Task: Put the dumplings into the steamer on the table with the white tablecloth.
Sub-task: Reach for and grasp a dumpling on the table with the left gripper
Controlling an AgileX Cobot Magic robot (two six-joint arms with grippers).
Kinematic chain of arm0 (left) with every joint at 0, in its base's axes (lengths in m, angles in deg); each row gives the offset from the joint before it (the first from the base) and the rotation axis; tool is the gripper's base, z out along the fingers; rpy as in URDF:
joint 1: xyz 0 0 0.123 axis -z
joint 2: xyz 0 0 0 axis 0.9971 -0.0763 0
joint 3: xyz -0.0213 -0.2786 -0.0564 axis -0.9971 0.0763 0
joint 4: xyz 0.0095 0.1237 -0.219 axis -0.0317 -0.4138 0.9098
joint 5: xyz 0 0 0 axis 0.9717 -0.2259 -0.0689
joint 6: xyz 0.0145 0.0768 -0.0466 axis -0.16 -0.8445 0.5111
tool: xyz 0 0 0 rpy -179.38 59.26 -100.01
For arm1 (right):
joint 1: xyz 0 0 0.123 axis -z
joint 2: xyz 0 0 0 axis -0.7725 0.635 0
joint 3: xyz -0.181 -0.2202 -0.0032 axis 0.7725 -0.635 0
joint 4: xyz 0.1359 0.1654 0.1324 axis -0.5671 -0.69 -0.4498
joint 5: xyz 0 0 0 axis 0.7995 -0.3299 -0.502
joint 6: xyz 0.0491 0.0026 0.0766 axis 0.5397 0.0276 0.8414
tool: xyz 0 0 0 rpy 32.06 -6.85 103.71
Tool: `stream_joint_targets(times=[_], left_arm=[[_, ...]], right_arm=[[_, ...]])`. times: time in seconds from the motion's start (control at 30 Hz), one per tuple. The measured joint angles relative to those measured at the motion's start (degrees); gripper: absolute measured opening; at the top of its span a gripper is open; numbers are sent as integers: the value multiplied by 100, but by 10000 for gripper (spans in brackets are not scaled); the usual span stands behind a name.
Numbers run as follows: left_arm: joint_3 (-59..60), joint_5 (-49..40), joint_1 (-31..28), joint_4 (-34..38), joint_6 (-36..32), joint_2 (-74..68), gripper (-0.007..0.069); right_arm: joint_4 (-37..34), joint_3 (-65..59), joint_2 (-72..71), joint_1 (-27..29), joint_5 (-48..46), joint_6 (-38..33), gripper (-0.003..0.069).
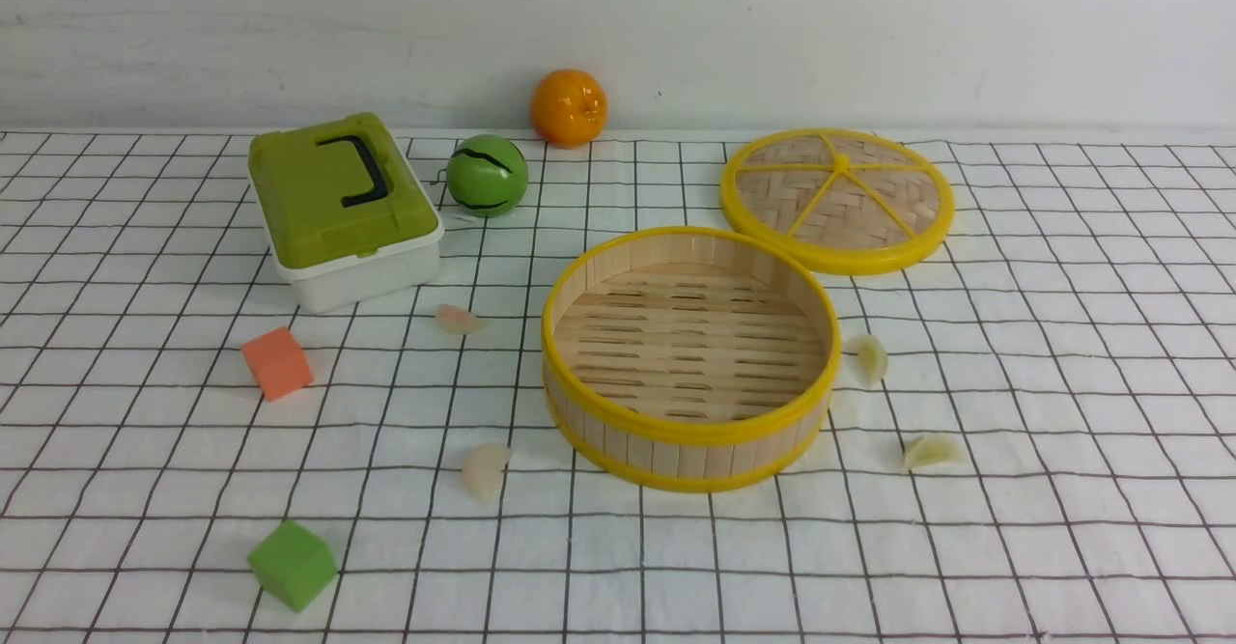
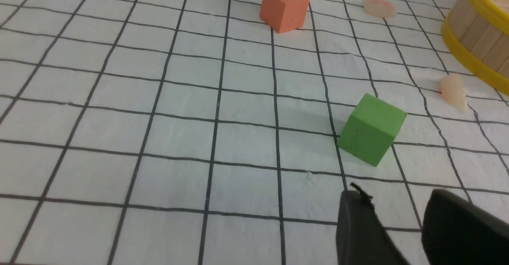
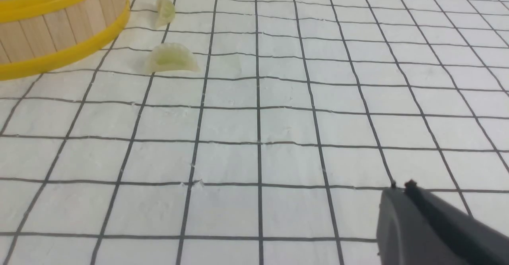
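The round bamboo steamer (image 1: pixel 676 456) stands empty in the middle of the white tablecloth (image 1: pixel 1062 383) covering the table. Two dumplings lie to its left, a pinkish one (image 1: pixel 456 320) and a whitish one (image 1: pixel 485 471). Two pale green dumplings (image 1: pixel 872 358) (image 1: pixel 931 452) lie to its right. Neither arm shows in the front view. In the left wrist view my left gripper (image 2: pixel 397 195) is open and empty above the cloth, short of the green cube (image 2: pixel 372 129), with the whitish dumpling (image 2: pixel 453 91) beyond. My right gripper (image 3: pixel 401 187) is shut and empty, well apart from the green dumplings (image 3: pixel 171 58) (image 3: pixel 165 10).
The steamer's flat woven lid (image 1: pixel 836 200) lies behind the steamer to the right. A green-lidded box (image 1: pixel 338 205), a green ball (image 1: pixel 487 176) and an orange (image 1: pixel 569 107) sit at the back left. An orange cube (image 1: pixel 277 362) and a green cube (image 1: pixel 292 564) lie at the left.
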Motion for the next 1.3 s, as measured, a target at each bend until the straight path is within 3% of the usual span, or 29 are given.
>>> stream_joint_targets(times=[0.4, 0.8, 1.03, 1.1, 1.27, 1.3], left_arm=[[0, 306, 0, -162, -18, 0, 237], [0, 3263, 0, -171, -18, 0, 237], [0, 3717, 0, -143, 183, 0, 237], [0, 3867, 0, -69, 656, 0, 237], [0, 4620, 0, 170, 2728, 0, 237], [0, 4789, 0, 181, 3039, 0, 237]], right_arm=[[0, 0, 0, 0, 0, 0, 1], [2, -6, 0, 0, 37, 0, 8], [370, -45, 0, 0, 699, 0, 18], [662, -46, 0, 0, 1394, 0, 20], [1511, -46, 0, 4, 3305, 0, 29], [1687, -46, 0, 0, 4172, 0, 31]])
